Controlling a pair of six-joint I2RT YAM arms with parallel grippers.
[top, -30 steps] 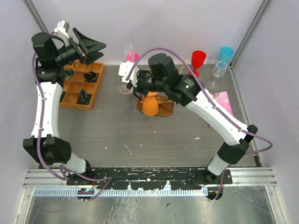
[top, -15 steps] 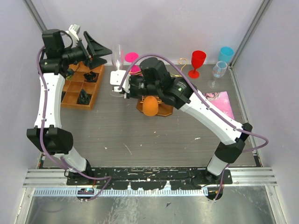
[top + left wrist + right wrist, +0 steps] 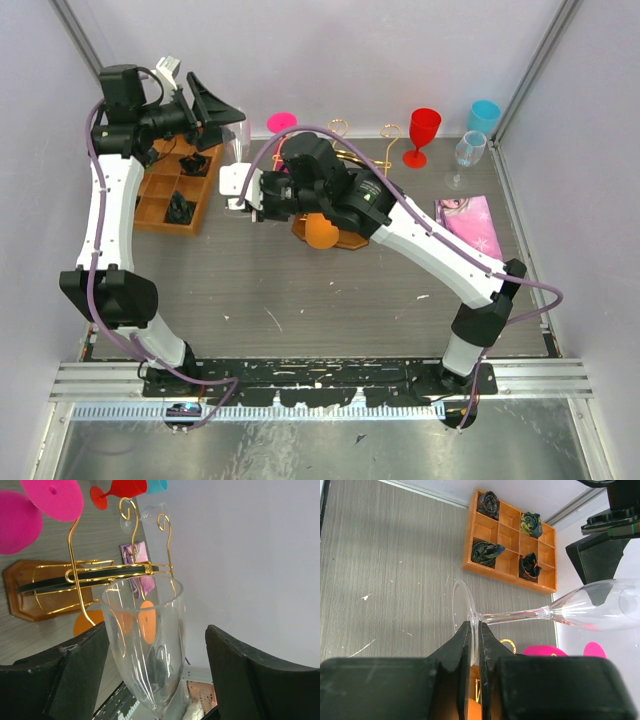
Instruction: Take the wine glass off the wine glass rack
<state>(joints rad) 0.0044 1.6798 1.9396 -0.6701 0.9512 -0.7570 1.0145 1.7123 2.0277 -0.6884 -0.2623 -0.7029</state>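
Right gripper (image 3: pixel 474 630) clamped on the foot of the wine glass (image 3: pixel 592 609). Glass is in the air, off and left of the wine glass rack (image 3: pixel 100 573). Left gripper (image 3: pixel 156 645) jaws apart, one either side of the bowl.

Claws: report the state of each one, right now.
Left claw: open, straddling the bowl of the wine glass.
Right claw: shut on the wine glass foot.

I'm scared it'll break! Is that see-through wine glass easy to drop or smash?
Probably fragile: the wine glass looks thin-walled, with a skinny stem. Likely slippery too, since the right gripper pinches only its smooth, flat foot. Held sideways, it might swing or slip.
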